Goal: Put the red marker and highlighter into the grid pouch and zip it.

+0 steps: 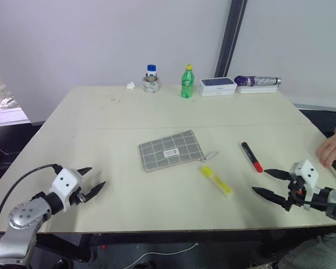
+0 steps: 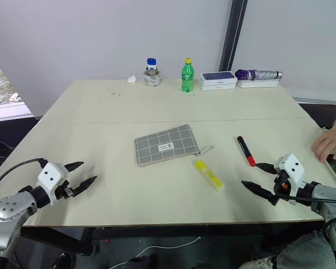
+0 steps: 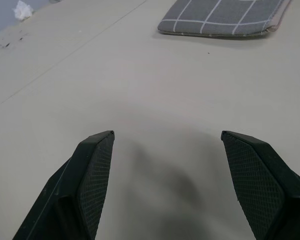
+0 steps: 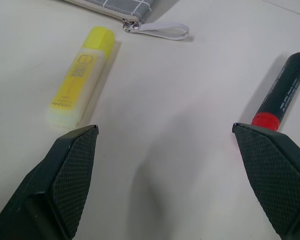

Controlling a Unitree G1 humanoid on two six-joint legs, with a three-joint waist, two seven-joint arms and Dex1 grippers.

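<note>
I have both arms low over the near edge of the pale wooden table (image 1: 101, 112). The left pincer (image 1: 93, 179) is spread open and empty near the near-left corner; the right pincer (image 1: 271, 184) is spread wide and empty near the near-right corner.

The flat grey fabric pouch with white grid lines (image 1: 169, 149) lies around the table's centre, its zipper pull and white cord (image 4: 157, 29) at the end facing the right edge. I judge it soft and limp: it will fold if lifted by one corner, so I would pin the body with one pincer and work the pull tab with the other.

The short chunky yellow highlighter (image 1: 216, 180) lies just beside that cord, toward the near edge. It looks light, rigid and smooth; take it across the mid-barrel, on its flat faces.

The slim black marker with red cap end (image 1: 251, 156) lies nearer the right edge, apart from the highlighter. It is round and may roll; grip it mid-barrel, square to its axis
</note>
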